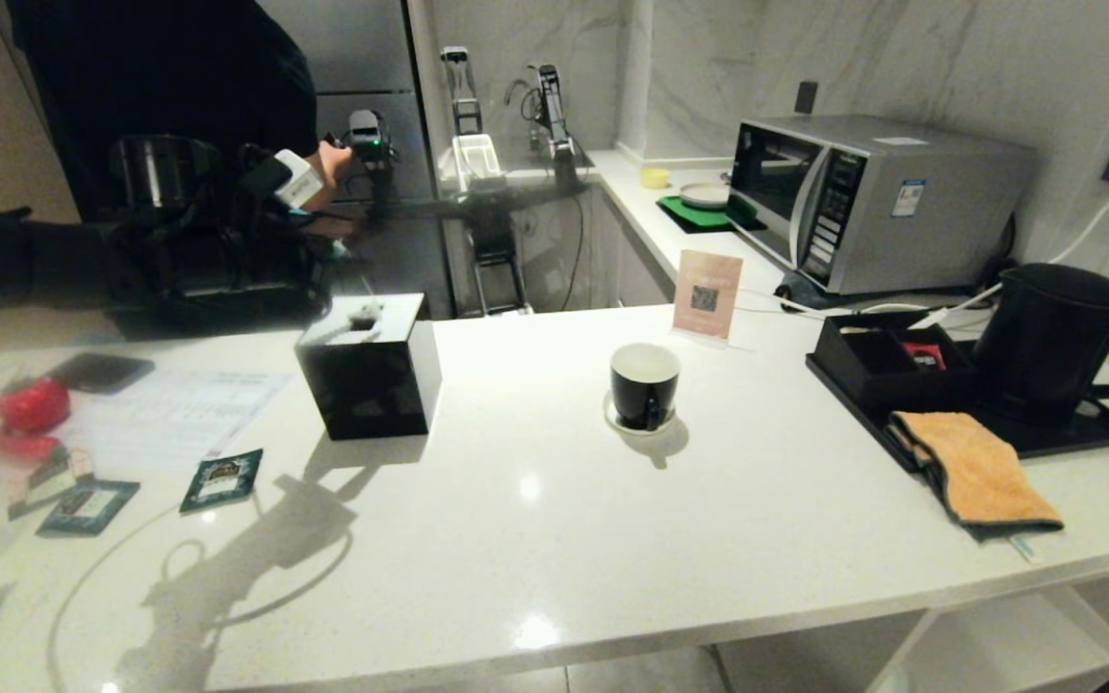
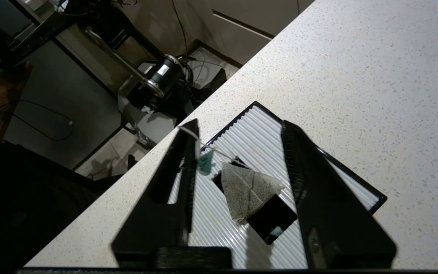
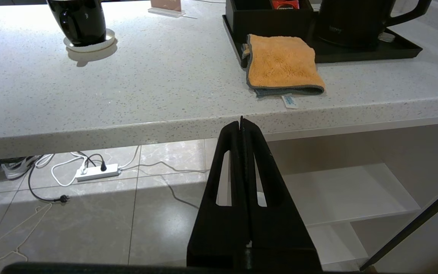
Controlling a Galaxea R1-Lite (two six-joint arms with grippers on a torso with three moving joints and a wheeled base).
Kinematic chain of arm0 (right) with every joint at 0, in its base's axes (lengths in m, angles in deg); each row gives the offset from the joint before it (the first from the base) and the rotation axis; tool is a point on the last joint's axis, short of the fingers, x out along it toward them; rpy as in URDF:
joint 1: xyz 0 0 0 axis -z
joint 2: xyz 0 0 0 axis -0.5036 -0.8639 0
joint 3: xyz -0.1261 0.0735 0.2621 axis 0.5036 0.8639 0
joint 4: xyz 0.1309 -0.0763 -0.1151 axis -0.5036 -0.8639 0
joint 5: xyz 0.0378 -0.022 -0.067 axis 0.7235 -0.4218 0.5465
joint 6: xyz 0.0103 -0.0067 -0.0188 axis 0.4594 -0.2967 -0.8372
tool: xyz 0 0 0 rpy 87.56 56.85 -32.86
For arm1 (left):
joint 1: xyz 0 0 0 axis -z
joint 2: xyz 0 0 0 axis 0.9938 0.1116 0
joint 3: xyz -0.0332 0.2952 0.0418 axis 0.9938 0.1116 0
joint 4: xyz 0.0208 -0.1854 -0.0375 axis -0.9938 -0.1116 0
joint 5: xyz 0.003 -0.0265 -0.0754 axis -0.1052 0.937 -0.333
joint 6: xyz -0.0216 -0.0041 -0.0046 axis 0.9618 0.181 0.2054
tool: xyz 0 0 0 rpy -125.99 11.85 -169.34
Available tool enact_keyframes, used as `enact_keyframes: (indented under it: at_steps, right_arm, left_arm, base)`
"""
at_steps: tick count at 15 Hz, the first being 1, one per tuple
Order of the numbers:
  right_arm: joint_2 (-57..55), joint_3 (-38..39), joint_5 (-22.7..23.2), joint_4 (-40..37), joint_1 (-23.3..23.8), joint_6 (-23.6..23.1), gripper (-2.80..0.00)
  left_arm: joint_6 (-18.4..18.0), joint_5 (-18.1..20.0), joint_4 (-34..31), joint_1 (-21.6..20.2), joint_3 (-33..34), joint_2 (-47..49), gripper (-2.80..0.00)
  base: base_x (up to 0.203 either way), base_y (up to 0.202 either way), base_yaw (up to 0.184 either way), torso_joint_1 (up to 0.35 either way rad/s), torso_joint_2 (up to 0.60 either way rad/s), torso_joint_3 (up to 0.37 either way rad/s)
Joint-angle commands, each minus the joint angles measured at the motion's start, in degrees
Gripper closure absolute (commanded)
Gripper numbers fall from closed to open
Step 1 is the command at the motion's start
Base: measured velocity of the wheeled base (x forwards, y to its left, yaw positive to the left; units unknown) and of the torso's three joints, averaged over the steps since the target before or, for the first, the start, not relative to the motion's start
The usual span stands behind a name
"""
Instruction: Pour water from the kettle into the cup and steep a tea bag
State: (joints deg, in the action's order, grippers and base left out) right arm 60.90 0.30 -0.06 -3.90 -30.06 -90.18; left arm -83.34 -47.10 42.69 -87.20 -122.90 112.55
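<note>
My left gripper [image 2: 238, 125] hangs open over a black box [image 1: 372, 371] whose white ribbed top [image 2: 264, 129] has a square hole. The tea bag [image 2: 247, 188], a pale mesh pouch, hangs between the spread fingers, just above the hole. Its thin string and green tag [image 2: 205, 161] cling to the tip of one finger. The black cup [image 1: 644, 385] stands on its white saucer [image 1: 612, 416] mid-counter. The kettle [image 1: 1055, 342] sits on a black tray at the right. My right gripper [image 3: 242, 121] is shut and empty, below the counter's front edge.
An orange cloth [image 1: 978, 472] drapes over the tray's edge beside a low black compartment box [image 1: 887, 361]. A microwave [image 1: 863, 192] and a sign card [image 1: 707, 294] stand behind. Green sachets [image 1: 222, 478], paper and red things [image 1: 32, 404] lie at the left. A person in black [image 1: 179, 77] stands beyond.
</note>
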Motion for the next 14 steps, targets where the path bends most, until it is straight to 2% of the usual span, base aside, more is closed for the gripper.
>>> enact_keyframes:
  at_steps: [1,8,14]
  right_arm:
    - [-0.09,0.00,-0.01,0.01,-0.01,-0.01,0.00]
    - [-0.09,0.00,-0.01,0.01,-0.01,-0.01,0.00]
    - [-0.09,0.00,-0.01,0.01,-0.01,-0.01,0.00]
  left_arm:
    - [-0.15,0.17,0.06,-0.17,-0.07,-0.25,-2.80]
    - [-0.59,-0.18,-0.03,-0.52,0.37,-0.96,-2.80]
    - [-0.94,0.15,0.04,-0.56,3.45,-2.36,-2.80]
  base:
    - [0.000,0.000,0.000,0.000,0.00,0.000]
    - [0.000,0.000,0.000,0.000,0.00,0.000]
    - [0.000,0.000,0.000,0.000,0.00,0.000]
